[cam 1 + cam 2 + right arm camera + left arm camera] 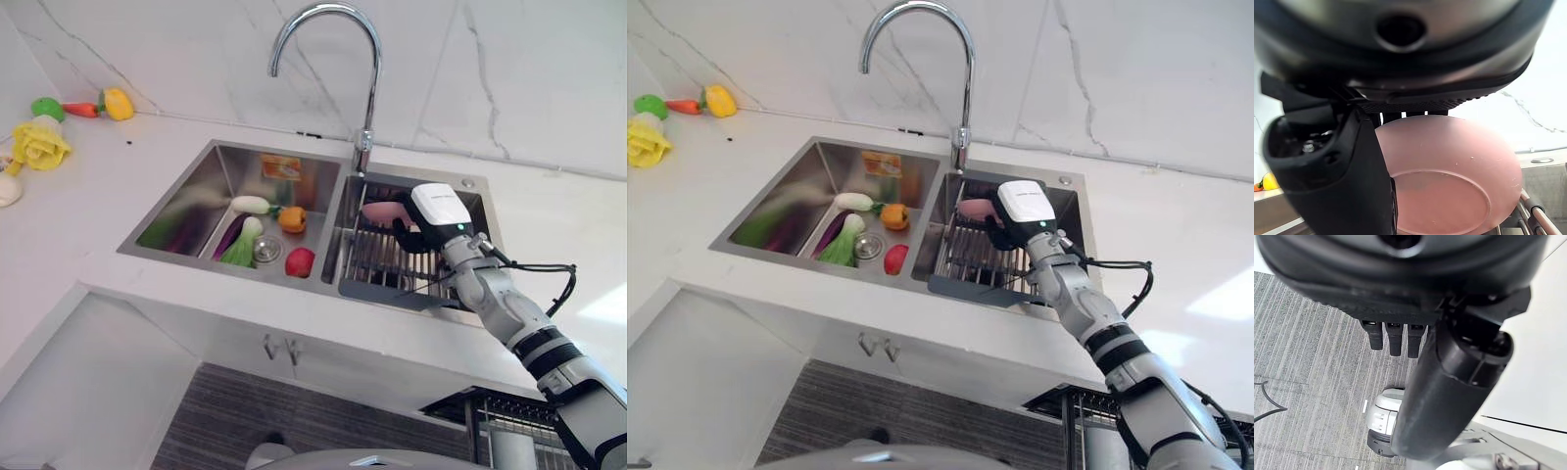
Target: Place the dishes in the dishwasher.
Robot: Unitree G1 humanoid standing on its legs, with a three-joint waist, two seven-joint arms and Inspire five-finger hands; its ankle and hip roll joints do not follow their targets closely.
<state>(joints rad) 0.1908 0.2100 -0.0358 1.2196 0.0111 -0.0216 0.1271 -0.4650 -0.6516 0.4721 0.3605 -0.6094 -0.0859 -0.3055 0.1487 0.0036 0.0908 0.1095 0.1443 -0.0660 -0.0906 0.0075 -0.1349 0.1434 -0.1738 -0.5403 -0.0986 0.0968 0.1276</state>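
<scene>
A pink plate [378, 211] hangs tilted over the wire rack [377, 259] in the right sink basin, near its back wall. My right hand [432, 217] is shut on the plate. In the right wrist view my thumb [1347, 186] lies across the plate's rim, and the plate's ringed underside [1454, 181] faces the camera. The fingers reach behind the plate's far edge. My left hand [1449, 377] hangs over the grey floor, with its fingers [1396, 339] relaxed and holding nothing.
A tall curved faucet [364, 108] stands just behind the basin divider. The left basin [196, 211] holds toy vegetables, among them a red one [300, 261]. More toys [39, 145] lie on the counter's far left. A wire dishwasher rack [505, 416] shows below the counter's right end.
</scene>
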